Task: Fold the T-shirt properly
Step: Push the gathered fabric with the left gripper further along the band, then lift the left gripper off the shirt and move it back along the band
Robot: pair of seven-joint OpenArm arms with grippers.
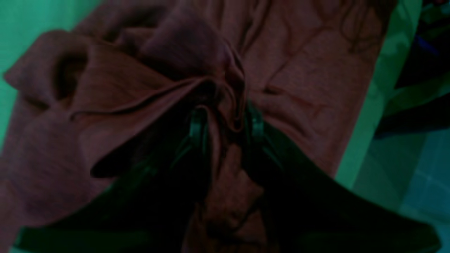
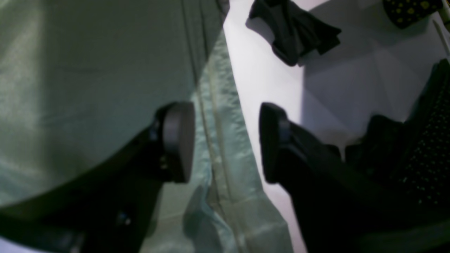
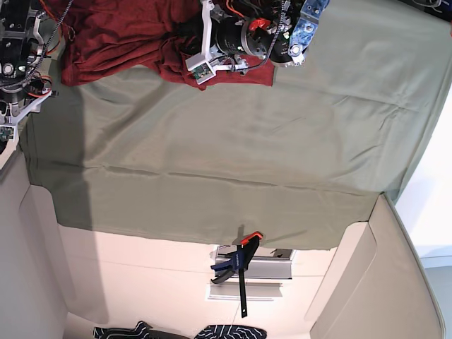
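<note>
Where the T-shirt lies: the red T-shirt (image 3: 113,35) sits in a rumpled heap at the far left of the desk (image 3: 247,141), along the edge where both arms are mounted. The nearer and right-hand parts of the green-covered top carry none of it.
Left hand: the left hand (image 1: 226,123) is clenched on a gathered ridge of the shirt. Folds bunch up around its fingers and a tail of fabric runs back between them toward the wrist camera.
Right hand: the right hand (image 2: 225,140) is released, its pads well apart with nothing between them. It hangs over the hem of the green cover at the desk's left edge, apart from the shirt.
Shirt's shape: there is no flat panel and no straight fold line. Sleeve, collar and hem cannot be told apart in the heap, as the left wrist view is dark and blurred.
Done so far: by my judgement, only a hold on the cloth; no fold is made.
Left to do: probably all of the folding. The shirt needs drawing out onto the open cover, spreading flat, then sleeves in and body folded over.
Other things: a clamp (image 3: 240,272) sits at the near edge of the desk and dark clothes (image 2: 295,31) lie on the floor. Both are well apart from the shirt.
</note>
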